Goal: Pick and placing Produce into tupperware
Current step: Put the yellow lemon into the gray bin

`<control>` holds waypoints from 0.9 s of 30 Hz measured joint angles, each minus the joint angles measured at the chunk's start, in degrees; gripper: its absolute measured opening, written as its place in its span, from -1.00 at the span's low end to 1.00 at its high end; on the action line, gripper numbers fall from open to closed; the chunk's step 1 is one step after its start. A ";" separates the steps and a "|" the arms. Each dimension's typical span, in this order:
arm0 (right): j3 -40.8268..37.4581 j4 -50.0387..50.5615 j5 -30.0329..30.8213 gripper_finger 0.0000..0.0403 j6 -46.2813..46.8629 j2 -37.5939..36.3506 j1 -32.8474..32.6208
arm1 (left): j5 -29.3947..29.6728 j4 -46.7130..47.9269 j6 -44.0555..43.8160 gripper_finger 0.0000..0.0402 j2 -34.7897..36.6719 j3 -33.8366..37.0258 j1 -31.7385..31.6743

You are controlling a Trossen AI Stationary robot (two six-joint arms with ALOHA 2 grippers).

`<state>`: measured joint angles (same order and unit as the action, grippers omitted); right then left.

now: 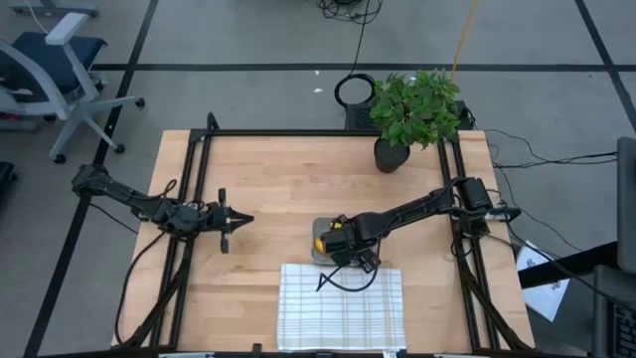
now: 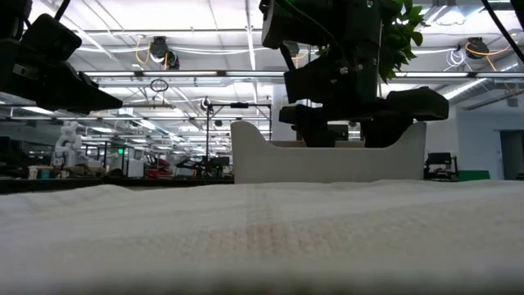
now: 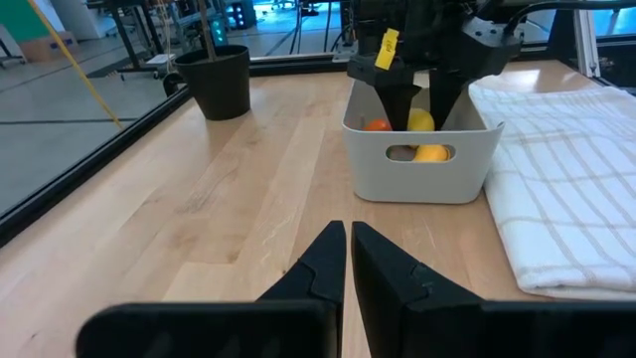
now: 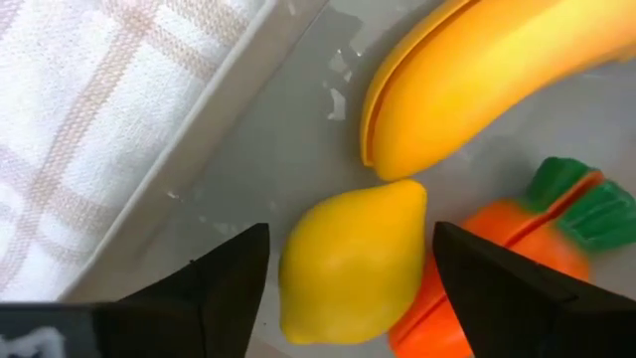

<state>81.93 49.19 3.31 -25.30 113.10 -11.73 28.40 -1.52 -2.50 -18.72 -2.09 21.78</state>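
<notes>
All three pieces, lemon (image 4: 350, 261), banana (image 4: 487, 80) and carrot (image 4: 497, 261), are lying in the tupperware (image 3: 421, 171); right gripper (image 4: 348, 288) is hovering spread and empty over the lemon, left gripper (image 3: 350, 261) is waiting pressed together above the tabletop (image 1: 278, 189), so the task is looking done.

Glossy plastic lemon (image 4: 350, 261) (woven cloth (image 4: 89, 119) beside)

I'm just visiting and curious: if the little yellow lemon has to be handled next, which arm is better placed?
The right. Its gripper is down in the greyish plastic tub, fingers open either side of the small yellow lemon. The left gripper waits shut over bare table well to the tub's left.
</notes>
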 joint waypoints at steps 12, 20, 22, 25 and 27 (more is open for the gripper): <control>0.04 1.67 1.54 0.47 -1.10 -0.02 0.00 | 0.00 -0.02 -0.28 -0.87 0.00 0.00 0.00; 2.52 4.19 2.88 0.47 -1.09 -0.11 0.00 | 0.00 -0.02 -0.44 -0.87 -0.02 0.00 0.02; 3.75 4.66 2.89 0.47 -1.11 -0.11 0.02 | 0.00 -0.02 -0.43 -0.87 0.00 0.00 0.01; 4.96 5.19 2.86 0.47 -1.08 -0.13 0.02 | 0.00 0.00 -0.42 -0.87 -0.02 0.00 0.00; 5.20 5.69 2.86 0.47 -1.09 -0.13 0.02 | 0.00 -0.01 -0.42 -0.87 0.00 0.00 0.02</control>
<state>87.13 54.88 6.17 -26.39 112.97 -11.70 28.40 -1.53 -2.92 -18.72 -2.09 21.80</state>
